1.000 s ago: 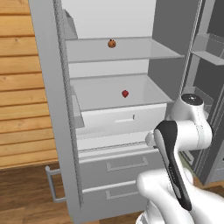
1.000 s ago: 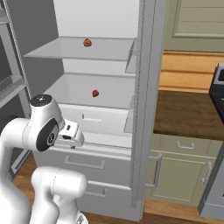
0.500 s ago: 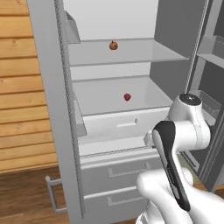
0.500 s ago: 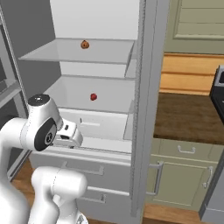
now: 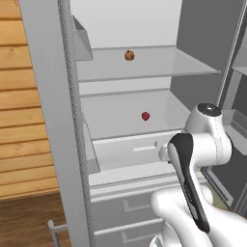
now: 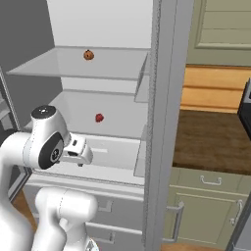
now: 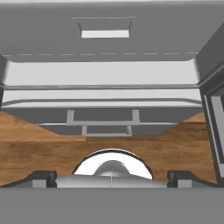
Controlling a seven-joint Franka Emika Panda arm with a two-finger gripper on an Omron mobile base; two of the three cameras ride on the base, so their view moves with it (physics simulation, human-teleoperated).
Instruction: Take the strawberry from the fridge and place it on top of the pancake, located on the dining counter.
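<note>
Standing wide open, the fridge is showing its white shelves. An orange-brown ball is sitting on the upper shelf, and the strawberry is lying alone on the shelf below, untouched. Further right, the gripper is hanging low in front of the crisper drawer, fingers spread wide with nothing between them.

Hand view: the fridge front faced the camera, two drawers stacked below a white ledge, wooden floor beneath; fingertips stood wide apart.
</note>
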